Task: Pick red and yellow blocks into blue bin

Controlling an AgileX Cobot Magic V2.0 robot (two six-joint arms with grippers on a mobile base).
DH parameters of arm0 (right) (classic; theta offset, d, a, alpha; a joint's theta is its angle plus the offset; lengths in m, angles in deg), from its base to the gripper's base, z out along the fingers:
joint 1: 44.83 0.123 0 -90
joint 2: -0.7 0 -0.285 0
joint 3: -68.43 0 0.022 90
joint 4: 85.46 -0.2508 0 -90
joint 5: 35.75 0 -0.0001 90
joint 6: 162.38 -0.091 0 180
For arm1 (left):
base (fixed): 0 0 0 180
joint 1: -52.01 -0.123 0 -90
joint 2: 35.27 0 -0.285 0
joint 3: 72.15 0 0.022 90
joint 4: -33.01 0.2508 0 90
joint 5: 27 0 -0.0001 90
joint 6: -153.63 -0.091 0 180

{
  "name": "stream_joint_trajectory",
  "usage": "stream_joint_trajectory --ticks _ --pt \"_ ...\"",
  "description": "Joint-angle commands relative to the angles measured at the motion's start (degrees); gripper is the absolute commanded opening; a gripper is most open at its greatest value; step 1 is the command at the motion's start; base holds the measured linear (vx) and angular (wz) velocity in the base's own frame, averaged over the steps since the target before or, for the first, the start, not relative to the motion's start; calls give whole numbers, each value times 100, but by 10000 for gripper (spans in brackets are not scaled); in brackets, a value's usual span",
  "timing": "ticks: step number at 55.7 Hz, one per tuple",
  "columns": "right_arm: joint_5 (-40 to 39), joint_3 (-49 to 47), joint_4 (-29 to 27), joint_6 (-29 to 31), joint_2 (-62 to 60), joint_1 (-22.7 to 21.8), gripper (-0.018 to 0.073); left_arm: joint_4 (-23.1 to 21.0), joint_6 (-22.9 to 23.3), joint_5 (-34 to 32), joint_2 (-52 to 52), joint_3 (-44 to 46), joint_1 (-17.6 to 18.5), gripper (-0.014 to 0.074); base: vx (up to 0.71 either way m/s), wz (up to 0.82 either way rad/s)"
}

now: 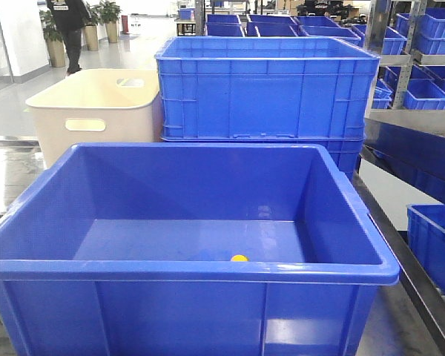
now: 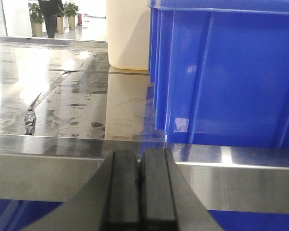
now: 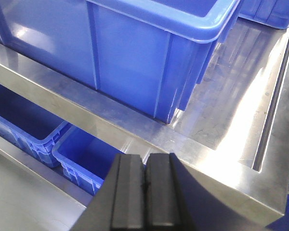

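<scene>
The blue bin (image 1: 185, 222) sits at the near edge of the steel table (image 2: 62, 110), closest to the robot, which suits a drop-off spot that both arms can reach over. Behind it stand the cream tub (image 1: 96, 104) on the left and the ribbed blue crate (image 1: 267, 85) on the right, both well back from the near edge.

Inside the bin, a small bit of yellow (image 1: 239, 258) peeks just above the front rim, lying on the floor near the front wall. It is most likely the yellow brick, already in place. The red cube is not visible in any view; it may be hidden behind the bin's front wall, but that cannot be told.

Both arms hang outside the bin, above the height of the table top, which looks like a rest pose, not a reach. The left gripper (image 2: 139, 192) points at the table's front rail, its 2 jaws pressed together with nothing between them. The right gripper (image 3: 145, 192) faces the bin's corner and the lower shelf bins (image 3: 33, 130); its jaws are likewise closed flat against each other and empty.
</scene>
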Motion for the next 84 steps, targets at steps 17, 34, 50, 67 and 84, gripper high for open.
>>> stream_joint_trajectory --ticks 17,34,50,67,84 --pt "-399 -148 83 22 39 -4 -14 -2 63 -482 102 91 4 -6 0 0" --pt "-399 -148 83 22 39 -4 -14 -2 63 -482 102 91 4 -6 0 0" --pt "-399 -148 83 22 39 -4 -14 -2 63 -482 102 91 4 -6 0 0" --pt "-797 14 -4 91 -141 -720 -13 -2 63 -482 102 91 4 -6 0 0" --pt "-3425 2032 -48 34 -1329 -1922 -11 -2 63 -477 102 91 4 -6 0 0"
